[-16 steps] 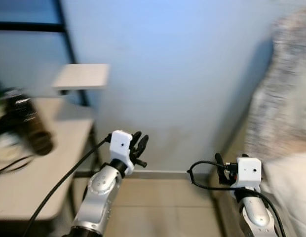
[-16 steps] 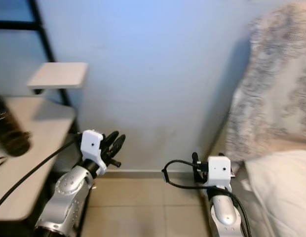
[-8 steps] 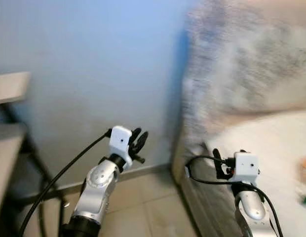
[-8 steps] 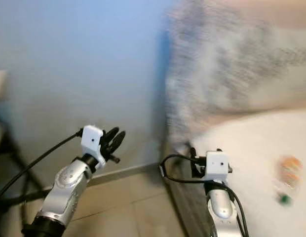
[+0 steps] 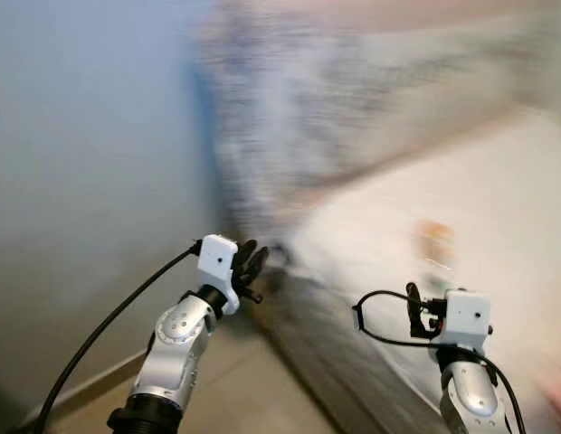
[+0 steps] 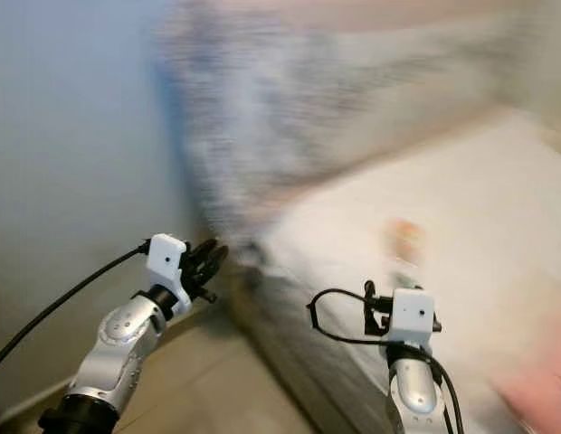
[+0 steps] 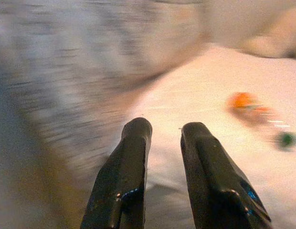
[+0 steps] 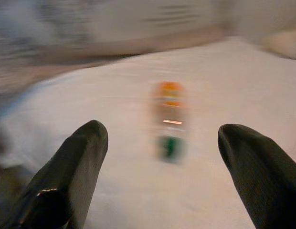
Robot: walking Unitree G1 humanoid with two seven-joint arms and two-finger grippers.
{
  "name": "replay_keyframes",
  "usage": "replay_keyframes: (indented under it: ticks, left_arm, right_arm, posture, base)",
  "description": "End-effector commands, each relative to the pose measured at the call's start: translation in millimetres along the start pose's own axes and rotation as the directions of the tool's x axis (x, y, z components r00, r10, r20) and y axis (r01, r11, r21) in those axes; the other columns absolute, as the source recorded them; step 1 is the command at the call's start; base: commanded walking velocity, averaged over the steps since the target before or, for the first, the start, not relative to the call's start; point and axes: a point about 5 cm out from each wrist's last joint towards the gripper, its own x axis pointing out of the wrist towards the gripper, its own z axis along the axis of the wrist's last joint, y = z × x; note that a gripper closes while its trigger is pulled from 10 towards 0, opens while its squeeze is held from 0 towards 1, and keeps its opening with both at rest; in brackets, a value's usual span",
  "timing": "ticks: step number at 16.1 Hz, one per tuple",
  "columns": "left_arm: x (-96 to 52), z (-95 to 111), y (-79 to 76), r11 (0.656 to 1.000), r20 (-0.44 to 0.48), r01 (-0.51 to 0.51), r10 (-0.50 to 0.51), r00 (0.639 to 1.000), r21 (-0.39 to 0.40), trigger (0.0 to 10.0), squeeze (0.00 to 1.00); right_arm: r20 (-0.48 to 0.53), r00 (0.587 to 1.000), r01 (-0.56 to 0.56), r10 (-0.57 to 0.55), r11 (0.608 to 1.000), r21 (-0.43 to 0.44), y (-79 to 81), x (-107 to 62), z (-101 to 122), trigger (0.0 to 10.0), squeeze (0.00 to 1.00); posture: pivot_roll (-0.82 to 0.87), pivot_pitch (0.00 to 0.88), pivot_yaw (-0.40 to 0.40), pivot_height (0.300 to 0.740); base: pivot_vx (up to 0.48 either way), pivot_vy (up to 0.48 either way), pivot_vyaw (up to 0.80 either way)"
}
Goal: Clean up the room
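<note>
My right tool (image 8: 162, 171) is raised over the bed (image 8: 114, 200), fingers spread wide apart, empty. A blurred bottle (image 8: 170, 119) with orange label and green cap lies on the bed directly ahead, between the fingers' lines. My left tool (image 7: 162, 138) has fingers close together, narrow gap, holding nothing, beside the patterned cover (image 7: 90, 57).

View swung right, side table gone from sight, bed (image 5: 498, 208) with blurred orange-and-green bottle (image 8: 170, 119) now ahead
</note>
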Motion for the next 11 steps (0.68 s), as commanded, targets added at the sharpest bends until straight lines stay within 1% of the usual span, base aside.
replay_keyframes:
  ticks: [1,3,4,6,7,8,9,10,11]
  left_arm:
    - [3.7,3,-1.2,1.000,0.016,0.010,-0.010,1.000,0.002,10.0,0.00]
    - [4.4,5,-1.5,1.000,0.034,0.022,-0.022,0.999,0.005,10.0,0.00]
    - [5.3,7,-1.7,1.000,0.047,0.024,-0.024,0.999,-0.005,10.0,0.00]
    - [7.0,5,1.9,1.000,0.027,-0.012,0.011,1.000,0.026,10.0,0.00]
    - [7.7,4,4.3,0.999,0.016,-0.036,0.035,0.999,0.040,10.0,0.00]
    - [7.8,5,6.6,0.998,0.021,-0.053,0.052,0.998,0.040,10.0,0.33]
    - [7.9,7,8.7,0.997,0.030,-0.064,0.063,0.998,0.046,10.0,0.75]
    - [7.7,9,9.8,0.998,0.043,-0.062,0.060,0.997,0.030,10.0,1.00]
    - [7.8,10,9.6,0.998,0.055,-0.048,0.047,0.997,0.027,10.0,1.00]
  right_arm:
    - [0.049,0.999,0.014,-0.014,1.000,-0.015,-3.1,3.2,9,10.0,0.00]
    - [0.063,0.998,0.020,-0.019,1.000,-0.006,-3.9,3.4,11,10.0,0.00]
    - [0.070,0.997,0.024,-0.024,1.000,0.002,-4.1,3.0,12,10.0,0.00]
    - [0.083,0.996,0.017,-0.016,1.000,-0.008,-2.1,4.1,14,10.0,0.00]
    - [0.112,0.994,0.016,-0.014,1.000,-0.017,-0.9,5.0,18,10.0,0.00]
    - [0.150,0.988,0.024,-0.022,1.000,-0.011,-1.2,6.2,25,10.0,0.00]
    - [0.194,0.980,0.045,-0.044,0.999,0.002,-4.1,7.7,34,10.0,0.00]
    - [0.213,0.975,0.064,-0.065,0.998,0.013,-7.0,8.8,38,10.0,0.00]
    - [0.197,0.976,0.089,-0.096,0.995,0.042,-11.2,10.4,38,10.0,0.00]
  posture:
    - [0.13,0.000,0.020,0.740]
    - [0.13,0.000,0.021,0.740]
    - [0.13,0.000,0.022,0.740]
    - [0.13,0.000,0.023,0.740]
    - [0.13,0.000,0.022,0.740]
    - [0.13,0.000,0.021,0.740]
    - [0.13,0.000,0.020,0.740]
    - [0.13,0.000,0.020,0.740]
    - [0.13,0.000,0.019,0.740]
  base:
    - [0.000,-0.472,-0.75]
    - [0.000,-0.382,-0.75]
    - [0.000,0.000,-0.75]
    - [0.000,0.000,-0.75]
    - [0.000,0.000,-0.75]
    - [0.000,0.000,-0.75]
    - [0.000,0.000,-0.75]
    - [0.000,0.000,-0.75]
    - [0.000,0.000,-0.75]
